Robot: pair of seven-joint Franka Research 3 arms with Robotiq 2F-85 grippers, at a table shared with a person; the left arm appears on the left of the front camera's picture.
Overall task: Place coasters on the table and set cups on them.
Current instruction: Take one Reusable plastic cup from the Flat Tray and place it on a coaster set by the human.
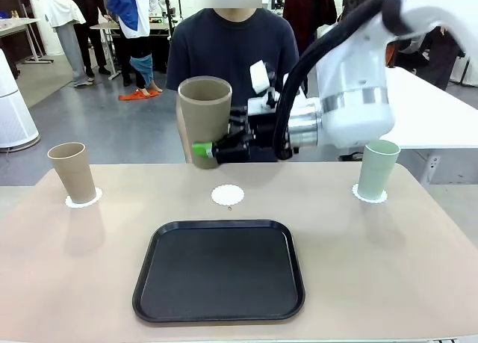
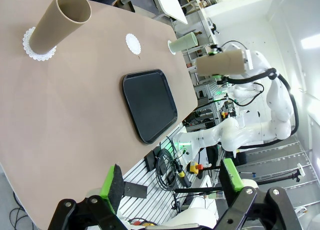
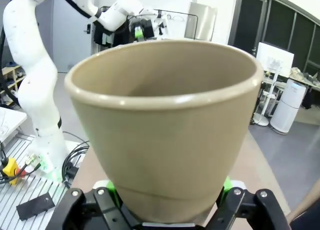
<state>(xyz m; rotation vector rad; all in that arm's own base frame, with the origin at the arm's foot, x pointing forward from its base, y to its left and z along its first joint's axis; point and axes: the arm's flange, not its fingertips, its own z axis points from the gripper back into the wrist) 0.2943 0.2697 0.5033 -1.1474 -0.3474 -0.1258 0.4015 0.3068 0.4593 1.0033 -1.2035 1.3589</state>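
My right gripper is shut on the lower part of a tan cup, which it holds upright in the air above the far middle of the table. In the right wrist view this cup sits between the green pads. A bare white coaster lies below and slightly right of it. Another tan cup stands on a coaster at far left. A mint cup stands on a coaster at far right. My left gripper is open and holds nothing, high above the table.
A black rounded-square tray with nothing on it lies in the near middle of the table. A person in a dark shirt stands at the far side behind the held cup. A white table stands at the back right.
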